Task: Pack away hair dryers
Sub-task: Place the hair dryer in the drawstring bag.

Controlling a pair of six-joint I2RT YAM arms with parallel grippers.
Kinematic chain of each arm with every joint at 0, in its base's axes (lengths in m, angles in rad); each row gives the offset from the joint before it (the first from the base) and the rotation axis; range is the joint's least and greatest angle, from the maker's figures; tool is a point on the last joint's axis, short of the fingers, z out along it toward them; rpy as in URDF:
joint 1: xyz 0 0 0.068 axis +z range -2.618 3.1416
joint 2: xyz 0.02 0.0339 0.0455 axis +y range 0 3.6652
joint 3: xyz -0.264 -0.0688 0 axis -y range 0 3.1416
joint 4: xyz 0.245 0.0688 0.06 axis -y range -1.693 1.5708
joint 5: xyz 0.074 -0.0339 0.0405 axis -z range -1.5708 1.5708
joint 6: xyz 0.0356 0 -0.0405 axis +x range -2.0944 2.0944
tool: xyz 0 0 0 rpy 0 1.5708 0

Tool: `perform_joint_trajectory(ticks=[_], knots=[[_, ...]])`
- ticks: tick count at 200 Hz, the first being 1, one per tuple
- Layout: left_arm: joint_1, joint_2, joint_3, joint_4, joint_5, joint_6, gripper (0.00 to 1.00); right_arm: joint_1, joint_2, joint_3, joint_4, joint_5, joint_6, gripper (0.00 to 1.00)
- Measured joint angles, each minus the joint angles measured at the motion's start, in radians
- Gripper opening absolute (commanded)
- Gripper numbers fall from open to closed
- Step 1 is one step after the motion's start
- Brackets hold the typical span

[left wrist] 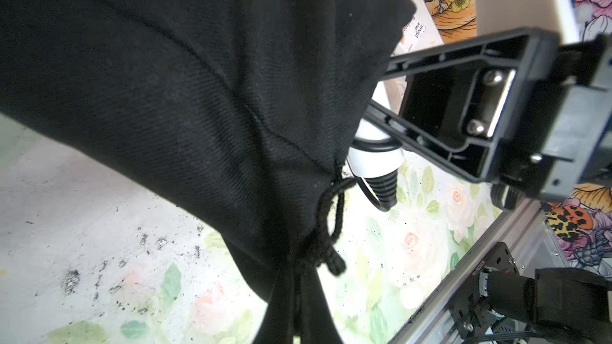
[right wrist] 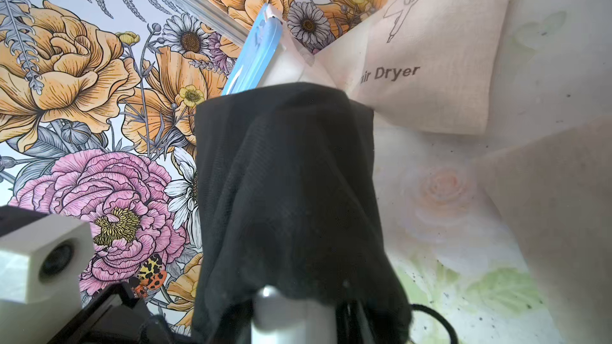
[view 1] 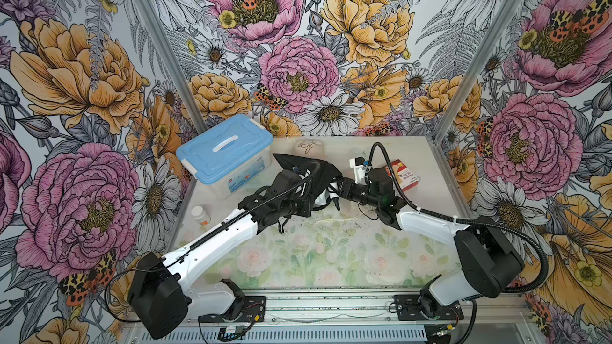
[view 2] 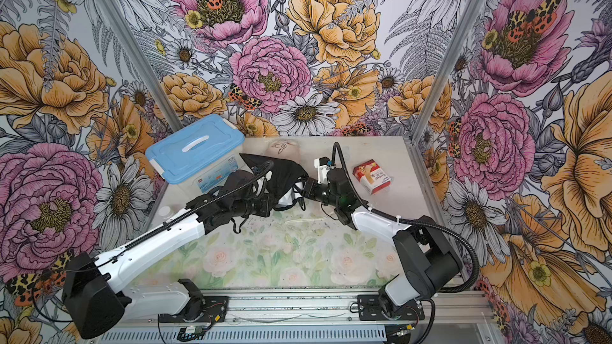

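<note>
A black cloth pouch (view 1: pixel 303 167) (view 2: pixel 281 168) hangs above the table's middle. My left gripper (left wrist: pixel 294 325) is shut on the gathered edge of the pouch (left wrist: pixel 198 94), beside its knotted drawstring. A white hair dryer (left wrist: pixel 374 157) sits mostly inside the pouch. Only its handle end with wound black cord sticks out (view 1: pixel 333 193). My right gripper (left wrist: pixel 384 86) (view 1: pixel 338 185) is shut on that handle (right wrist: pixel 284 319). The dryer's body is hidden under the black cloth (right wrist: pixel 284 177). No other hair dryer shows.
A beige pouch (right wrist: pixel 430 71) printed "Hair Dryer" lies at the back of the table (view 1: pixel 306 147), and more beige cloth (right wrist: pixel 546 210) lies beside it. A blue-lidded box (view 1: pixel 225 150) stands back left, a red carton (view 1: pixel 402 173) back right, and a small bottle (view 1: pixel 200 215) at the left edge.
</note>
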Motion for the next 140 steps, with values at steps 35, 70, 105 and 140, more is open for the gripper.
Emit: perform_joint_trajectory(ticks=[35, 70, 105, 140], knots=[[-0.020, -0.023, -0.055, 0.047, -0.001, -0.034, 0.00, 0.000, 0.010, 0.000, 0.000, 0.031, 0.016, 0.05], [-0.029, -0.064, -0.092, 0.069, -0.002, -0.066, 0.00, 0.000, 0.035, 0.002, 0.008, 0.048, 0.034, 0.05], [-0.029, -0.098, -0.098, 0.079, -0.005, -0.076, 0.00, 0.017, 0.066, 0.029, 0.017, 0.059, 0.038, 0.05], [-0.029, -0.090, -0.085, 0.075, -0.005, -0.077, 0.00, 0.045, 0.067, 0.061, -0.009, 0.105, -0.006, 0.06]])
